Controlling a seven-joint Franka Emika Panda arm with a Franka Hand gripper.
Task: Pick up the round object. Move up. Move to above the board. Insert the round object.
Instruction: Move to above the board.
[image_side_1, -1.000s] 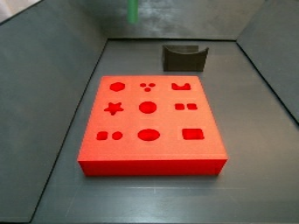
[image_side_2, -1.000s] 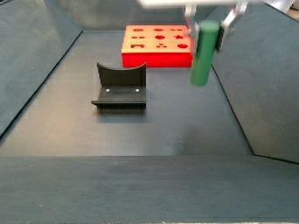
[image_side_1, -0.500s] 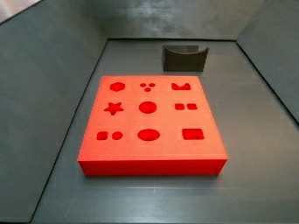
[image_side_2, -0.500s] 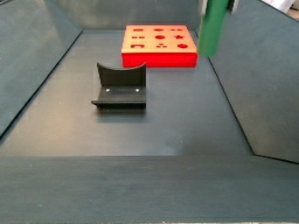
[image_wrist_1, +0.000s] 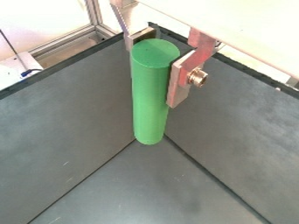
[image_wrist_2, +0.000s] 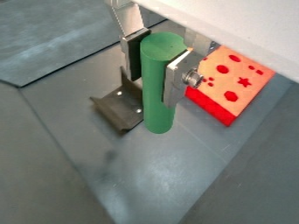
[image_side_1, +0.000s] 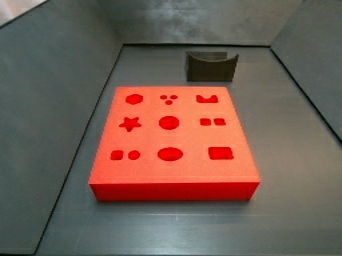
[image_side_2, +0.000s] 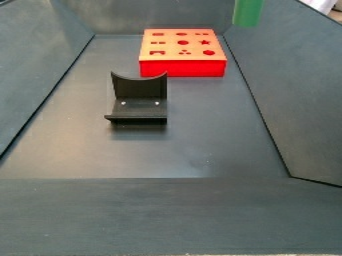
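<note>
My gripper (image_wrist_1: 153, 52) is shut on the round object (image_wrist_1: 151, 94), a smooth green cylinder peg that hangs upright between the silver fingers; it also shows in a wrist view (image_wrist_2: 160, 83) with the gripper (image_wrist_2: 160, 63) around its upper end. In a side view only the peg's lower tip (image_side_2: 247, 11) shows at the frame's upper edge, high above the floor. The board (image_side_1: 171, 140), a flat bright red block with shaped holes, lies on the floor; it also shows in a side view (image_side_2: 183, 51) and in a wrist view (image_wrist_2: 229, 80), off to the side below the peg.
A dark olive U-shaped block (image_side_2: 136, 98) stands on the floor, also seen in a side view (image_side_1: 211, 66) behind the board and in a wrist view (image_wrist_2: 124, 105) beneath the peg. Sloping grey walls (image_side_1: 67, 70) enclose the floor.
The gripper has risen with the peg; in a side view the peg has climbed from the upper part of the frame until only its tip shows at the upper edge.
</note>
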